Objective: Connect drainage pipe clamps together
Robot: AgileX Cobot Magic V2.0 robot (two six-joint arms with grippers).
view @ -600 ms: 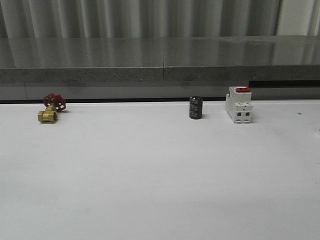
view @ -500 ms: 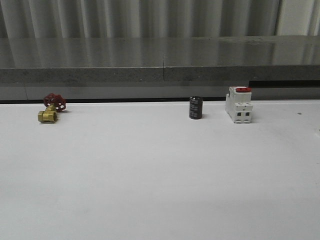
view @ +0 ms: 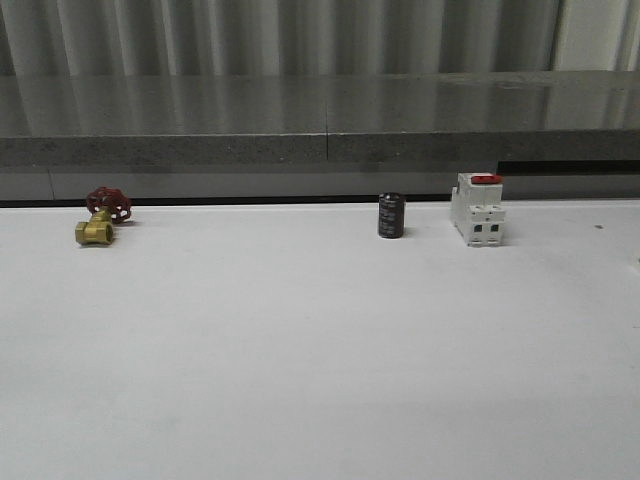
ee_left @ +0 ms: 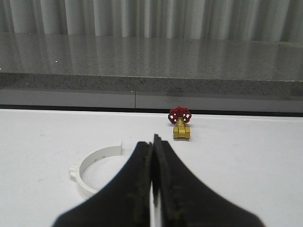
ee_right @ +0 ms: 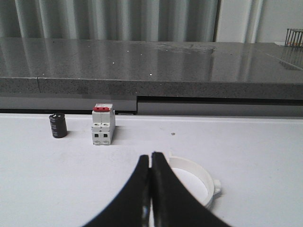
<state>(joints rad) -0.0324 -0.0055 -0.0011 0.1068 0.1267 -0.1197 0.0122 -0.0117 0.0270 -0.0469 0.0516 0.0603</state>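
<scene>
One white half-ring drainage pipe clamp lies flat on the white table, partly hidden behind the black fingers of my left gripper, which is shut with nothing between its jaws. A second white clamp lies on the table beside and just beyond my right gripper, also shut and empty. Part of each clamp is covered by the fingers.
A brass valve with a red handwheel sits at the far left of the table. A small black cylinder and a white boxy breaker with a red top stand at the back, before a grey ledge.
</scene>
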